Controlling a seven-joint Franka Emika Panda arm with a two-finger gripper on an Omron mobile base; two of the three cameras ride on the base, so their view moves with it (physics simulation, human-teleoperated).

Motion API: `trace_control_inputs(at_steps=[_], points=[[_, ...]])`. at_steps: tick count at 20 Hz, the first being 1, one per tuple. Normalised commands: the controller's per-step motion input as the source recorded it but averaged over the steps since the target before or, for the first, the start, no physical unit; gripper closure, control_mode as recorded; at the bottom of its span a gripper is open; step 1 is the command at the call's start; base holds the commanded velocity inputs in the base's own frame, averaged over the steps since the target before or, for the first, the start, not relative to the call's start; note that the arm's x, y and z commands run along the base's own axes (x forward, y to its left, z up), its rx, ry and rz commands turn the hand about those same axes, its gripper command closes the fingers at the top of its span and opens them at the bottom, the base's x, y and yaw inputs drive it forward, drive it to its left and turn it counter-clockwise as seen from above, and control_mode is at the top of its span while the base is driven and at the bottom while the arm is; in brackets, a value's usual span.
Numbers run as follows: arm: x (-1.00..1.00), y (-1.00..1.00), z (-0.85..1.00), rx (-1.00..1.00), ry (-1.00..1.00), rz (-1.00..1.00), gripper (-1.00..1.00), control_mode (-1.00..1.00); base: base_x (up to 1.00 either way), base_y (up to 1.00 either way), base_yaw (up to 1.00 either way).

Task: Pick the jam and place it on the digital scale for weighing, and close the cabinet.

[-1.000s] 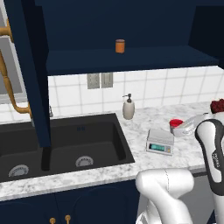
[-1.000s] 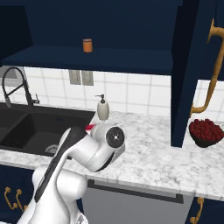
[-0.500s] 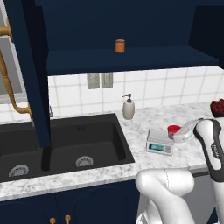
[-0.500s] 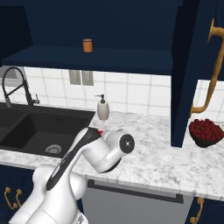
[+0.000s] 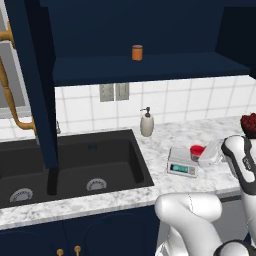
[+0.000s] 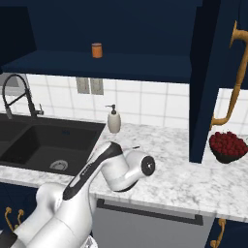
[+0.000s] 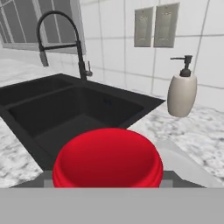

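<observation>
We see the gripper [image 5: 205, 154] low at the right end of the counter, its fingers hidden behind the hand; we cannot tell whether they clasp the jam [image 5: 197, 151] or have let go. The jam's red lid [image 7: 107, 161] looms close under the hand camera. From the left base view the jar sits at the right edge of the digital scale [image 5: 182, 162], touching or over it; which, we cannot tell. The scale lies flat on the marble counter [image 5: 165, 137], its display strip facing the front edge.

Beyond it, a white soap dispenser [image 7: 182, 91] stands near the tiled wall, just right of the black double sink [image 5: 70, 167]. A black spring faucet [image 7: 61, 46] rises behind the sink. Two outlet plates [image 7: 154, 26] are set in the tiles above.

The cabinet [image 6: 109, 34] is open: its right door [image 6: 209, 77] swings out with a curved brass handle [image 6: 232, 80]. An orange-brown jar [image 6: 97, 50] stands on the shelf. A dark bowl of red fruit [image 6: 226, 146] sits on the counter beside the door.
</observation>
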Motion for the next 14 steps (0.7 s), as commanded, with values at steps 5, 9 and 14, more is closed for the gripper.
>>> trace_control_inputs(at_steps=[5, 9, 14], points=[[0.29, 0.00, -0.18, 0.00, -0.06, 0.03, 1.00, -1.00, 0.00, 0.00, 0.00], [0.32, -0.04, -0.21, 0.00, -0.01, 0.01, 1.00, -1.00, 0.00, 0.00, 0.00], [0.27, -0.15, -0.17, 0.00, -0.03, 0.01, 1.00, -1.00, 0.00, 0.00, 0.00]])
